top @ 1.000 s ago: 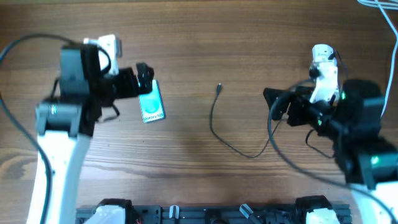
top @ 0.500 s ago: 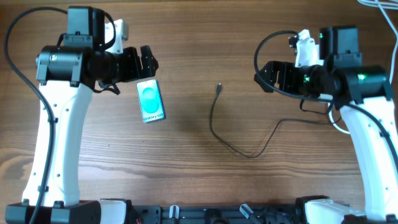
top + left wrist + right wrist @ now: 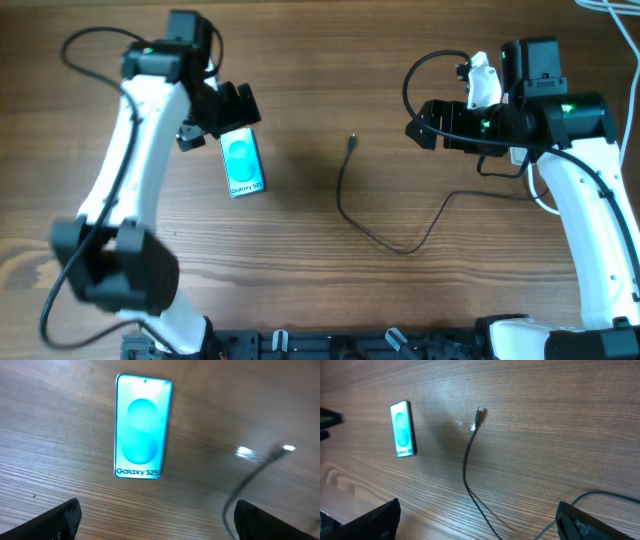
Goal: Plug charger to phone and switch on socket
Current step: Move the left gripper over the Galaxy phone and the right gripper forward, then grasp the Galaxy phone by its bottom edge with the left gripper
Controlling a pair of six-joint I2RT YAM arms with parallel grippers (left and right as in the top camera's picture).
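The phone [image 3: 243,163] lies flat on the wooden table, its teal screen up with "Galaxy S25" at the near end; it also shows as the phone [image 3: 143,425] and the phone [image 3: 402,429]. My left gripper [image 3: 238,110] hovers open high above the phone's far end, nothing between its fingers [image 3: 62,519]. The charger [image 3: 345,200], a thin black cable, curves across mid-table, and its plug tip [image 3: 352,141] points away; the tip [image 3: 478,414] is right of the phone. My right gripper [image 3: 416,122] is open and empty, to the right of the tip. The socket is out of view.
A white cable [image 3: 612,18] crosses the far right corner. The charger's cable [image 3: 600,496] runs on toward the right under my right arm. Bare wood lies between the phone and the plug tip.
My left arm has swung so its upper part now reaches in from the lower left, with the gripper still at the phone's far end. My right gripper has shifted slightly left and away from the near edge.
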